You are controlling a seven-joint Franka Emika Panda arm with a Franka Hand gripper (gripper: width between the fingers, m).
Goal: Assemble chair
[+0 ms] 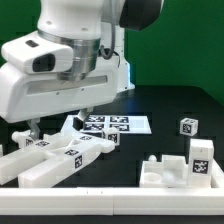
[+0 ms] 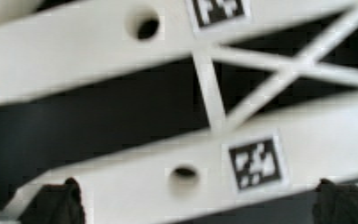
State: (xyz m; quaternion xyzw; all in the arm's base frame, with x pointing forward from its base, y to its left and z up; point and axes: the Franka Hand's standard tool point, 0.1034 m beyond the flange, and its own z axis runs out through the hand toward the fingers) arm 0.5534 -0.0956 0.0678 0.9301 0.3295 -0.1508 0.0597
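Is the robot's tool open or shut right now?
Open. In the wrist view, the tool has its two dark fingertips far apart, with a white chair bar seen beyond them.

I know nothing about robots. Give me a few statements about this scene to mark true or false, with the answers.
1. The table is black. True.
2. The gripper is lifting a chair part high in the air. False: it hangs open, low over the long bars lying on the table.
3. The marker board carries several tags. True.
4. The backdrop is red. False: it is green.
5. The small tagged block stands at the exterior view's left. False: it stands at the right, behind the blocky chair part.
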